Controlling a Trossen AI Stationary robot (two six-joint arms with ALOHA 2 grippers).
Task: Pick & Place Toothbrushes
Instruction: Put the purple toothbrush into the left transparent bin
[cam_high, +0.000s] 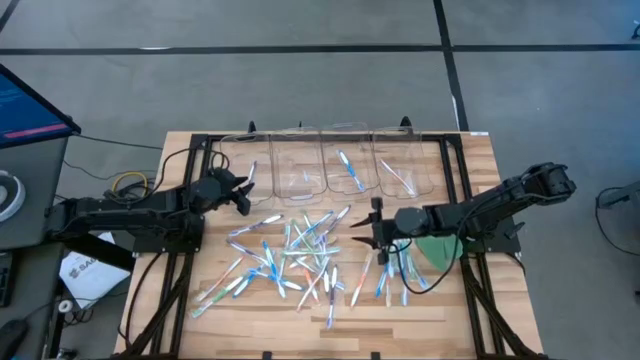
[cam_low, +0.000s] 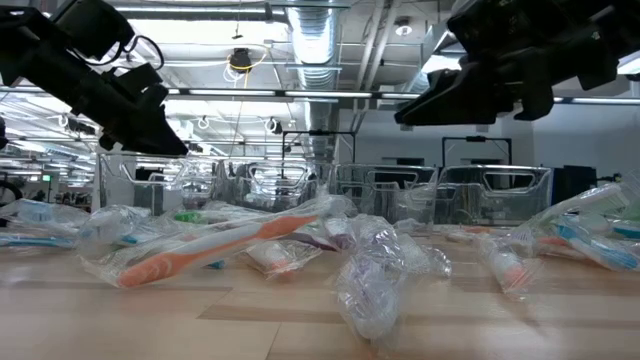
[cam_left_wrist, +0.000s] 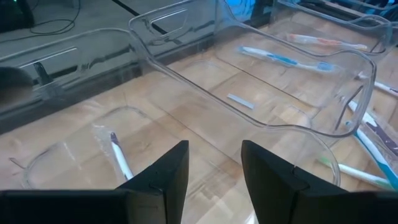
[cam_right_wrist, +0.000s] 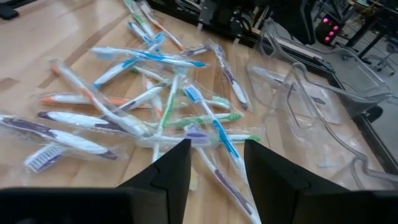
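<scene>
Across the wooden table (cam_high: 480, 300), between both arms: toothbrushes (cam_high: 290, 258) heaped loose, a few more lying in the clear bins (cam_high: 350, 160) behind. Right gripper (cam_high: 377, 232) at the heap's right edge, fingers parted, nothing between them. Left gripper (cam_high: 243, 187) beside the leftmost bin, above one purple-accented brush (cam_left_wrist: 119, 155) inside, likewise spread and holding nothing.

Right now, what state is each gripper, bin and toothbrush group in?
Left gripper: open, empty, over the leftmost bin.
Right gripper: open, empty, above the pile.
Leftmost bin: holds one purple toothbrush.
Third bin: holds a blue toothbrush.
Pile of toothbrushes: loose on the table, still wrapped.
Green disc: flat, under the right arm.
</scene>
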